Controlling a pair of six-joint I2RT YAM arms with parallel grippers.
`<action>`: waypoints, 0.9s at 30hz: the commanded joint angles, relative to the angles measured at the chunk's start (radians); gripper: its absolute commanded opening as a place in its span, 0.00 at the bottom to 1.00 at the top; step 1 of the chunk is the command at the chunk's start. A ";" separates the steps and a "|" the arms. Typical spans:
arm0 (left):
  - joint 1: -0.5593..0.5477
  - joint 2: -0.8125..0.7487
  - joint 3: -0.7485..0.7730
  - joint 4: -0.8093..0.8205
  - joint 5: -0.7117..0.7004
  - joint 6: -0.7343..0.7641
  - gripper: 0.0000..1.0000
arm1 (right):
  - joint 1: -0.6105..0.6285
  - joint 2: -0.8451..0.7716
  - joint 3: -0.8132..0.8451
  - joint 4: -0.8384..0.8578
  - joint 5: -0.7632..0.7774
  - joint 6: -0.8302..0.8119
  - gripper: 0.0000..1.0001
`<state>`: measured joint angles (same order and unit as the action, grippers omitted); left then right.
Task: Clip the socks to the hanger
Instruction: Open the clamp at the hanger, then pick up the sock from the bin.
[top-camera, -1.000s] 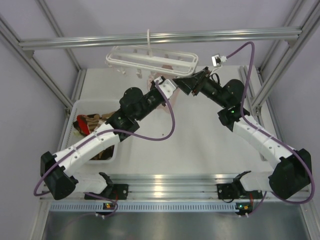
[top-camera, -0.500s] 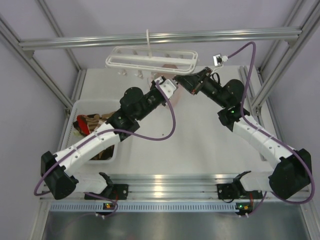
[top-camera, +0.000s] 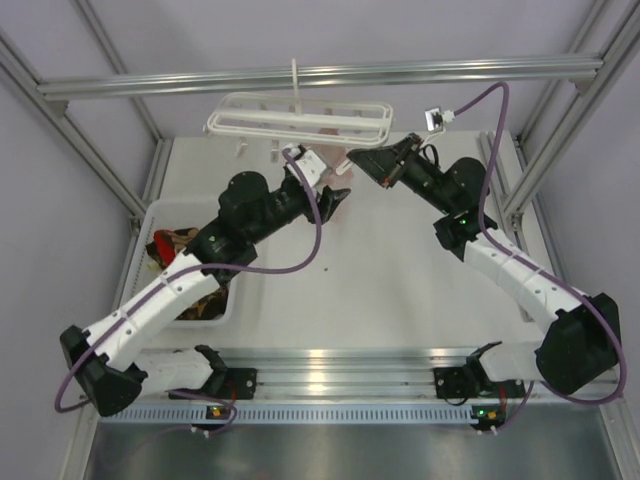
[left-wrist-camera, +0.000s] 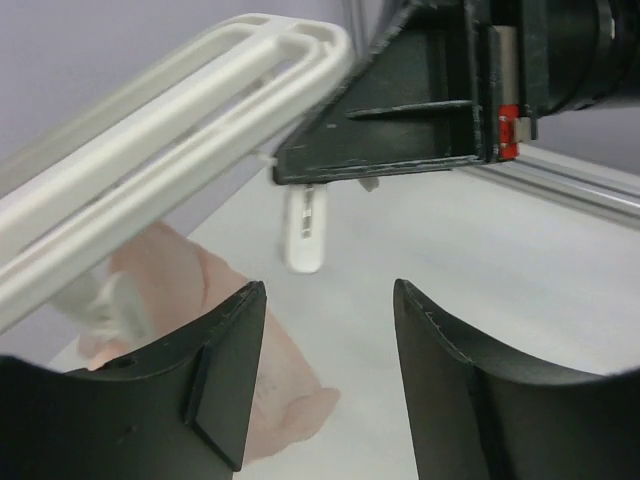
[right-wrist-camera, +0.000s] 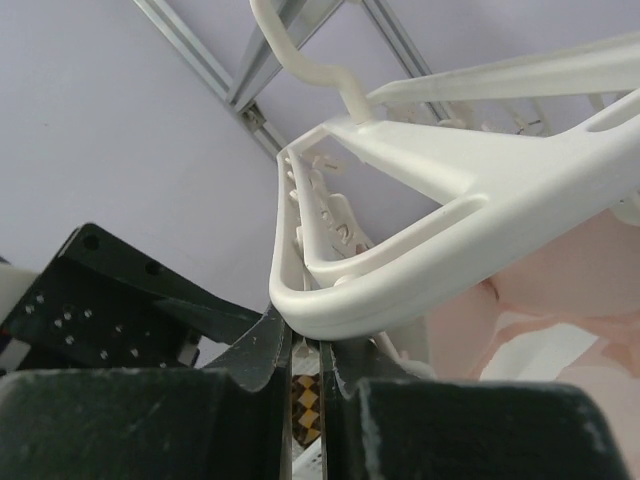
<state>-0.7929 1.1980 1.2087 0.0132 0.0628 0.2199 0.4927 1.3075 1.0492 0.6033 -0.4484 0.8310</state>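
The left gripper (left-wrist-camera: 328, 292) is open, with nothing between its black fingers. It sits just short of the white plastic double-rail hanger (left-wrist-camera: 170, 140), whose rails run above it and off to its left. The hanger hangs by its hook from the metal crossbar (top-camera: 320, 75), so it can probably swing when pushed.

That would explain the right gripper (right-wrist-camera: 305, 335). It is shut, with its tips set against the rounded end of the hanger, most likely to steady the frame. The tips pinch a clip.

One small white clip (left-wrist-camera: 303, 232) is held just beyond the left gripper's open fingers, in the right gripper's tips. It looks like the next one within reach. A pale pink piece of fabric (left-wrist-camera: 170, 290) hangs under the rails to the left gripper's left, apparently already clipped.

The dark brown and orange-tan argyle socks (top-camera: 180, 242) lie in the white plastic bin (top-camera: 185, 204). The bin is well behind the left gripper, beside that arm's forearm, and the empty left gripper seems free to fetch one. A scrap of the same check (right-wrist-camera: 304, 398) shows through the slit between the right gripper's fingers, but its source cannot be told.
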 joint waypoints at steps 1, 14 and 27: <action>0.181 -0.090 0.093 -0.163 0.292 -0.214 0.59 | -0.008 0.019 0.046 -0.002 -0.078 -0.007 0.00; 0.665 -0.491 -0.100 -0.644 0.220 -0.257 0.60 | -0.025 0.038 0.052 -0.037 -0.107 -0.061 0.00; 0.742 -0.376 -0.042 -1.059 -0.188 0.007 0.62 | -0.028 0.018 0.063 -0.091 -0.153 -0.136 0.00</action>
<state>-0.0612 0.7563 1.1133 -0.9283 0.0353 0.1356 0.4679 1.3361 1.0828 0.5812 -0.5034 0.7414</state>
